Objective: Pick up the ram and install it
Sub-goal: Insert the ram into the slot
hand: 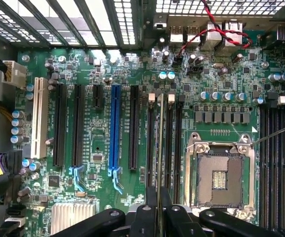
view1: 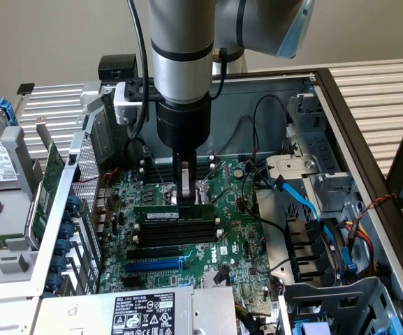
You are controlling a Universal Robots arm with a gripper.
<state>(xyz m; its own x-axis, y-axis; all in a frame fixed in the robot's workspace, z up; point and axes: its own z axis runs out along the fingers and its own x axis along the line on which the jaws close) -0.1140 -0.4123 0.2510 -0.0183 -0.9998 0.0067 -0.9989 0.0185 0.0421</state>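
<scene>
Black gripper (view1: 185, 198) pinching the long, thin green ram stick (view1: 170, 212).
The stick stands edge-down at the black memory slots (view1: 177, 234) mid green motherboard (view1: 237, 234); its white label is unreadable.

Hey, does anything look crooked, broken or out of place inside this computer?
Nothing looks damaged or spilled. The ram sits level in the gripper, lined up along the black memory slots. One oddity: the processor socket is bare, with no chip or cooler.
</scene>
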